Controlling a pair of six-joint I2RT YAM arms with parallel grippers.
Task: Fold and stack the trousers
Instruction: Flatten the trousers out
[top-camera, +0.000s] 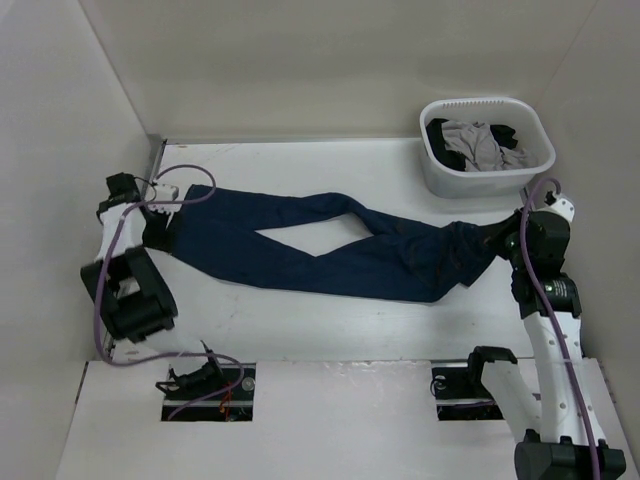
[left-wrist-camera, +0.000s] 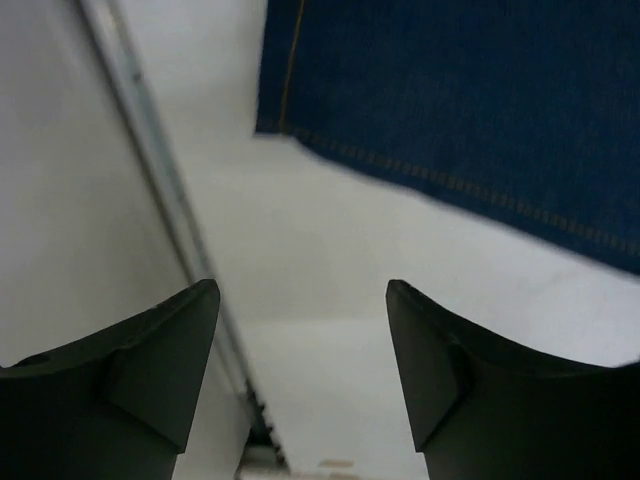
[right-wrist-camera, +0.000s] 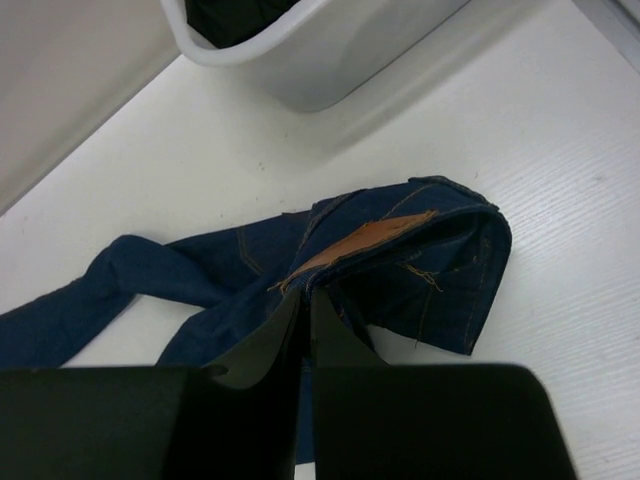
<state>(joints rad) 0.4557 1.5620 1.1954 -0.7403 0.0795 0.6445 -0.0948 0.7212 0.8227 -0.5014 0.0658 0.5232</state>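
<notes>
Dark navy denim trousers (top-camera: 330, 250) lying stretched lengthwise across table (top-camera: 300, 325), legs pointing left, hems lying flat; waist end at right bunching up, folding over, brown patch (right-wrist-camera: 360, 243) showing.

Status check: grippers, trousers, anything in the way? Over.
Left gripper open, empty, beside the hem. Right gripper shut on trousers at the waist. Legs stretched out, unfolded. Basket near right arm, not touching cloth.
</notes>
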